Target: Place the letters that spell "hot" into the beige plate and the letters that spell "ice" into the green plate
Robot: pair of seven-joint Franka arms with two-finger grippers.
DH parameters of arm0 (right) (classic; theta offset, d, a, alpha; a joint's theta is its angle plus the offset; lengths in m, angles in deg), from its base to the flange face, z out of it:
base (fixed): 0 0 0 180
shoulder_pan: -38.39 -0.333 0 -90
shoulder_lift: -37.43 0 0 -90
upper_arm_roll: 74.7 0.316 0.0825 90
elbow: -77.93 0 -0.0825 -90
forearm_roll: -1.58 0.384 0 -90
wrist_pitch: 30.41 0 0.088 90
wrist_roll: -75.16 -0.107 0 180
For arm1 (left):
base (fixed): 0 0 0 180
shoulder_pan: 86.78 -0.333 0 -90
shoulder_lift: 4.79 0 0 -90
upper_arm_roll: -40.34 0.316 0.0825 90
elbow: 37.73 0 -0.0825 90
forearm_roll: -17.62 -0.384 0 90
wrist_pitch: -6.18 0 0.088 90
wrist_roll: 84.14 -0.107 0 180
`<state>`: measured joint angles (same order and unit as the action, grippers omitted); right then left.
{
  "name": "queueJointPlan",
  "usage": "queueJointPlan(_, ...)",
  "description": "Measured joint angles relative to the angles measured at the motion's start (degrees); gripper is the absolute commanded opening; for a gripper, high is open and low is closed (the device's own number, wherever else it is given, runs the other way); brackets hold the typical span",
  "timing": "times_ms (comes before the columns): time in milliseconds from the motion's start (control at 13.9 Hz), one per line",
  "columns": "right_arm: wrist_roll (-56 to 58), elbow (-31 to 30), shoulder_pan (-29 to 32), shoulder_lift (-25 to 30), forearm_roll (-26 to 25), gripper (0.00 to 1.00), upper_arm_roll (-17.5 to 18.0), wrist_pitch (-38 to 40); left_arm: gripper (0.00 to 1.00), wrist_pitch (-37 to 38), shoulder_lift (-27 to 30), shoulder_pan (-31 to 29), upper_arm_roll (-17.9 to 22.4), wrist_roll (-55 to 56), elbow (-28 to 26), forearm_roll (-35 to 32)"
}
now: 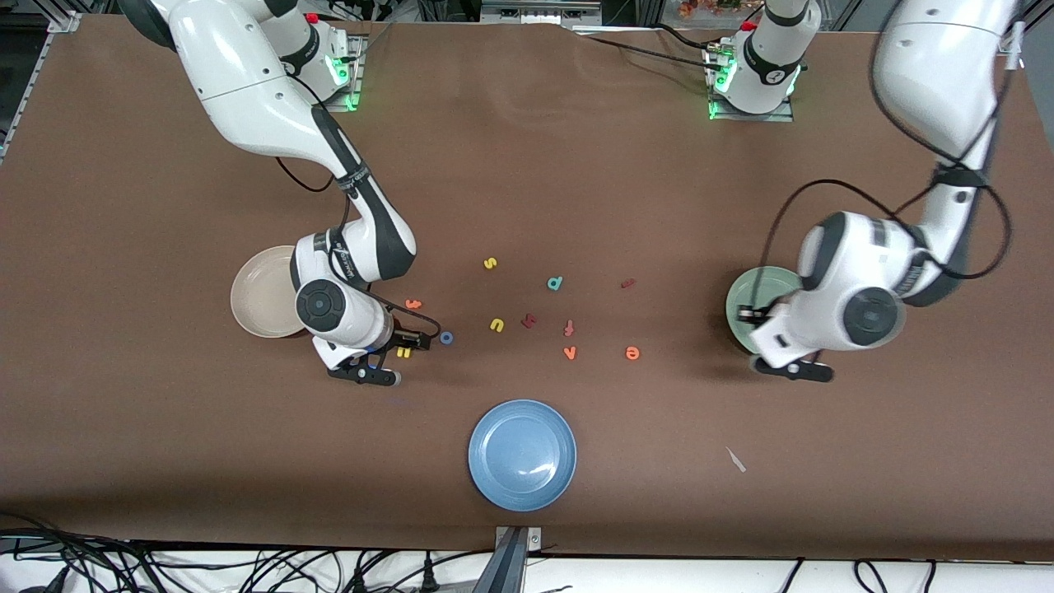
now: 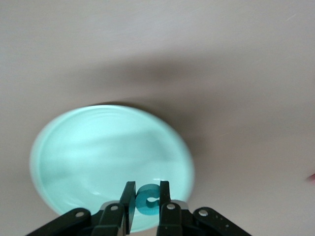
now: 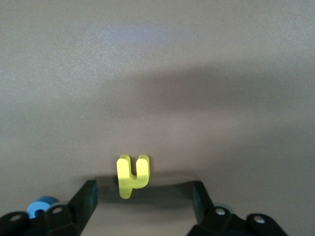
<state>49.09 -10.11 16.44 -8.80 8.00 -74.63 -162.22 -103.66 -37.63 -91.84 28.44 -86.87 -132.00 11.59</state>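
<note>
The left end effector (image 2: 145,200) hangs over the green plate (image 1: 753,301) at the left arm's end of the desk (image 1: 527,165), its fingers clamped on the teal c (image 2: 147,200); the plate's bowl otherwise shows bare in the left wrist view. The right end effector (image 3: 142,196) is low over the desk beside the beige plate (image 1: 259,292), its fingers apart on either side of the yellow h (image 3: 132,175), which lies flat on the desk and touches neither finger. The blue ring-shaped o (image 1: 446,338) lies just beside that end effector, toward the middle of the desk, and the orange t (image 1: 412,304) sits close by, a little farther from the front camera. The rest of the letters are scattered across the middle: a yellow s (image 1: 490,263), a teal d (image 1: 555,283), a yellow u (image 1: 496,325), a dark red letter (image 1: 529,321) just beside the u, a reddish f-like letter (image 1: 568,329), an orange v (image 1: 570,352) and the orange e (image 1: 632,353), with another small dark red piece (image 1: 627,283) apart from them toward the green plate. None of these lies between the h and the beige plate; the right arm's own wrist covers part of that plate's rim. A blue plate (image 1: 522,455) stands nearest the front camera, well apart from the letters, and a small pale scrap (image 1: 735,459) lies on the desk toward the left arm's end.
</note>
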Motion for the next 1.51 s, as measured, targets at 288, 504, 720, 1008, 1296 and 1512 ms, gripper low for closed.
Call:
queueJointPlan(288, 1.8, 0.7, 0.2, -0.1, 0.0, 0.45, 0.0, 0.1, 0.96, 0.0, -0.3, -4.3, -0.3, -8.7, -2.5, 0.0)
queueJointPlan(504, 2.5, 0.8, 0.3, -0.1, 0.0, 0.23, 0.0, 0.1, 1.00, 0.0, -0.3, -3.2, -0.9, -8.6, -3.4, 0.0)
queueJointPlan(720, 2.6, 1.2, 0.3, 0.0, 0.1, 0.12, 0.2, 0.2, 1.00, 0.0, 0.2, -3.0, -1.4, -8.6, -3.2, 0.0)
queueJointPlan(1008, 2.6, 1.6, 0.2, -0.2, 0.1, 0.05, 0.2, 0.3, 1.00, -0.2, 0.3, -1.7, -4.9, -2.7, -1.4, 0.0)
queueJointPlan(1296, 2.7, 5.6, 0.2, 1.1, -0.4, 0.00, -0.5, 10.4, 1.00, -4.3, -1.2, 5.5, -5.4, 3.6, 2.3, 0.0)
queueJointPlan(1512, 8.6, 1.1, 0.4, 6.3, -0.9, 0.00, -4.9, 13.6, 1.00, -12.1, -5.3, 9.0, -5.4, 4.9, 4.6, 0.2)
